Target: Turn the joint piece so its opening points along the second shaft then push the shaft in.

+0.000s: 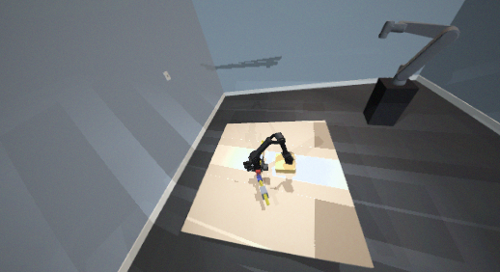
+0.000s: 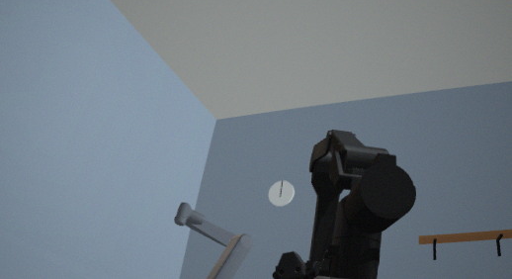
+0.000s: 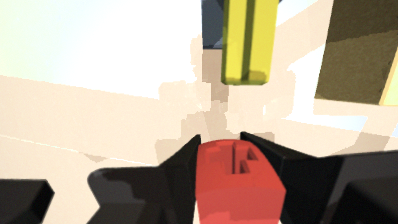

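Note:
The red square joint piece [image 1: 258,172] [image 3: 241,200] sits between the two black fingers. My gripper [image 3: 220,137] is shut on it. A blue part [image 1: 260,178] adjoins the red piece in the top view, followed by a yellow shaft [image 1: 266,200] on a grey block [image 1: 263,190]. The second shaft [image 3: 249,45], yellow and grooved, comes in from the top of the wrist view. Its end stands apart from the red piece, with a gap between them. Part of a dark block [image 3: 212,30] shows beside that shaft. The joint's opening cannot be made out clearly. The exterior view shows none of these parts.
The arm's base stands on a yellow block [image 1: 286,169] on the pale mat [image 1: 290,222]. A box-like piece [image 3: 350,55] shows at the upper right of the wrist view. A grey arm on a dark pedestal [image 1: 388,103] stands far back, off the mat.

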Available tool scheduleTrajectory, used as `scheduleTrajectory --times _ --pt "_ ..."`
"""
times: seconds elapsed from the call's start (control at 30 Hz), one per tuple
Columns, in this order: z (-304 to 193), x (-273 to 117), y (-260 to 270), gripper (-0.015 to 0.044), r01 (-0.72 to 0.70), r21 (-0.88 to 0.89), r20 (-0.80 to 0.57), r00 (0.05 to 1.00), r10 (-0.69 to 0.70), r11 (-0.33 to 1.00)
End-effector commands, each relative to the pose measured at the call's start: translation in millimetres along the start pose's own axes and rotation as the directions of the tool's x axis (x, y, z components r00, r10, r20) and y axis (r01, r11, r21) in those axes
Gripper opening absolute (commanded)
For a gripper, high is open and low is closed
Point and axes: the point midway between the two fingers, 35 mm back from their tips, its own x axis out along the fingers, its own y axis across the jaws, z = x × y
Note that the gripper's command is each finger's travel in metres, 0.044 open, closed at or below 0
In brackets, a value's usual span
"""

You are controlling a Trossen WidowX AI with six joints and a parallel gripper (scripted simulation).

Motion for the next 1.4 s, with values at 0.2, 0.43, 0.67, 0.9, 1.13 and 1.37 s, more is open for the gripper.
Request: scheduleTrajectory --times 0.2,0.43,0.67,0.9,1.13,1.37 --pt "0.5 0.6 -0.1 0.0182 0.0 0.003 0.003 1.0 0.0 1.0" --pt "0.5 0.6 -0.1 0.0182 0.0 0.003 0.003 1.0 0.0 1.0" --pt "0.0 0.0 0.0 0.0156 0.0 0.0 0.0 1.0 0.0 1.0" --pt "0.0 0.0 0.0 0.0121 0.0 0.0 0.0 1.0 0.0 1.0" --pt "0.0 0.0 0.0 0.0 0.0 0.0 0.0 1.0 0.0 1.0" --pt "-0.2 1.7 -2.4 0.0 0.002 0.05 -0.034 0.999 -0.001 0.999"
